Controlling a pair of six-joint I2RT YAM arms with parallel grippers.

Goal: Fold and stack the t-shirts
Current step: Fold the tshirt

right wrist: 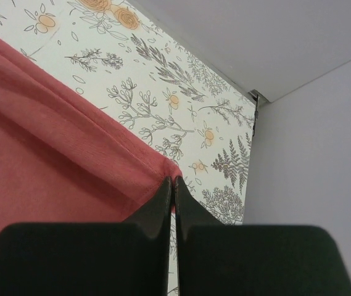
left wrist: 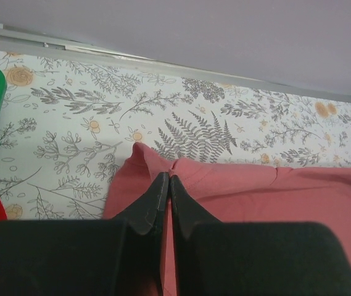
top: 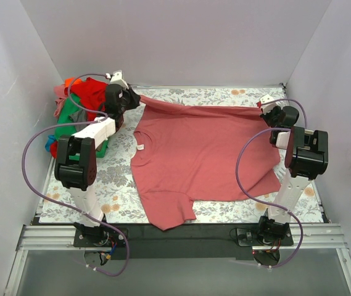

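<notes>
Obs.: one dusty salmon-pink cotton short-sleeved t-shirt [top: 206,154] lies spread on the floral-patterned counter cover [top: 119,179]. It is turned sideways, with the neckline and small white neck tag [top: 140,147] toward the left arm and the hem toward the right arm, so its long axis runs left to right across the counter. The near sleeve points at the arm bases and the near edge lies flat. The far long edge is raised off the cover and runs in a fairly straight line between the two arms. The left arm's fingers [top: 136,98] are closed, pinching the far sleeve end of that edge; the left wrist view shows the tips meeting on a small ridge of pink cloth. The right arm's fingers [top: 265,111] are closed on the far hem corner; the right wrist view shows the cloth ending right at the tips. The body of the shirt lies toward the bases from both pairs of fingers. Each arm holds its own end, and neither is nearer the middle. A heap of further garments in red, orange and green [top: 79,102] sits at the far left corner, just beside the left wrist and apart from the pink shirt. Judgement: the step in hand is the first lengthwise fold. The held edge would need carrying toward the near edge, both ends together, to stay parallel to the long axis. Risk: uneven travel would skew the fold.
</notes>
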